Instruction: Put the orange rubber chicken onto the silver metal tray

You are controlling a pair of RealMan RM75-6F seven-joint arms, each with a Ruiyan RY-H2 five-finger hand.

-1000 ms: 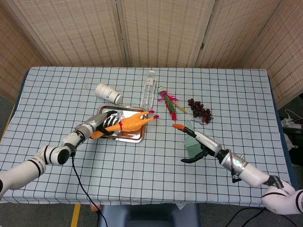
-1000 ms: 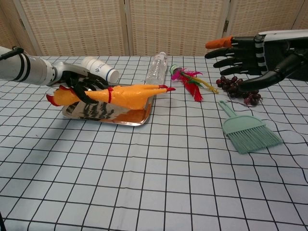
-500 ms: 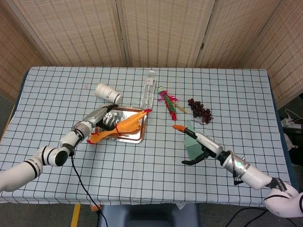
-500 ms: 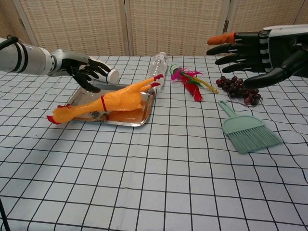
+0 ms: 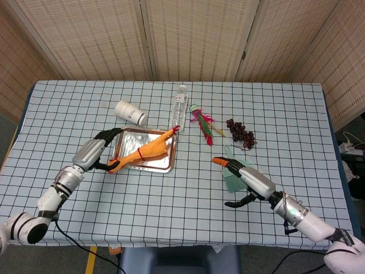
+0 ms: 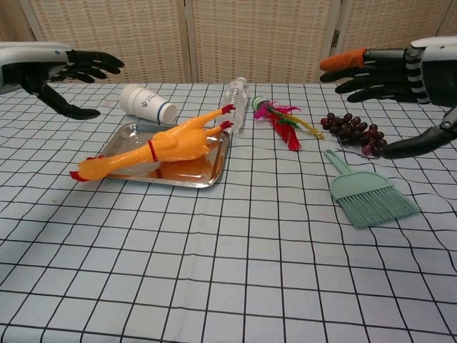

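Woven screens stand behind a table (image 5: 171, 188) covered in a blue-and-white checked cloth. A second ago the left hand (image 6: 61, 70) was wrapped around the rubber chicken (image 6: 153, 148) above the tray (image 6: 203, 175); it has since let go and pulled back and up to the left, and now hangs well clear of the tray with its fingers spread and nothing in them. The right hand (image 6: 389, 75) has drifted a little nearer the robot over the green brush (image 6: 368, 194), also wide and empty. That leaves the chicken lying on the tray, so the task looks done or nearly so. It lies slantwise: its orange body rests in the tray, a red band round its neck, its head and beak jutting over the near left rim onto the cloth, its red feet poking over the far right edge toward the water bottle (image 5: 179, 106).
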